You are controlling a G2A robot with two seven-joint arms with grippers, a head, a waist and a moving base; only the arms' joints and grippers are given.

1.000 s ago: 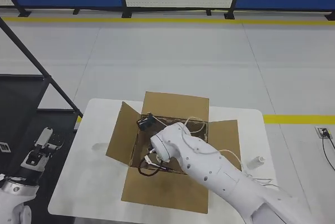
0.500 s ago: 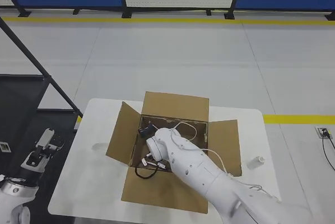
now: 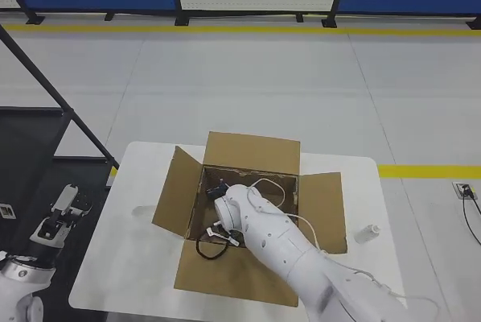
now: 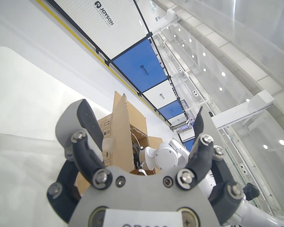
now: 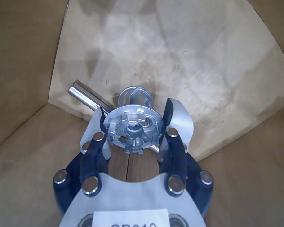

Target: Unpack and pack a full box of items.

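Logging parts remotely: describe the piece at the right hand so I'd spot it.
Inside the open cardboard box on the white table, the right hand grips a round metal disc. Unlike the smooth shiny rod beside it, its face is dull, ribbed and notched.

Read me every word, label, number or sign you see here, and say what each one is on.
White wall panel: a brand logo and name, not read off here.
Blue wall panels: the same logo, smaller.
Box: handling symbols; wording too small.
Left claw label: cut off by the picture's edge.
Right claw label: cut off likewise.
Metal part it holds: no print.
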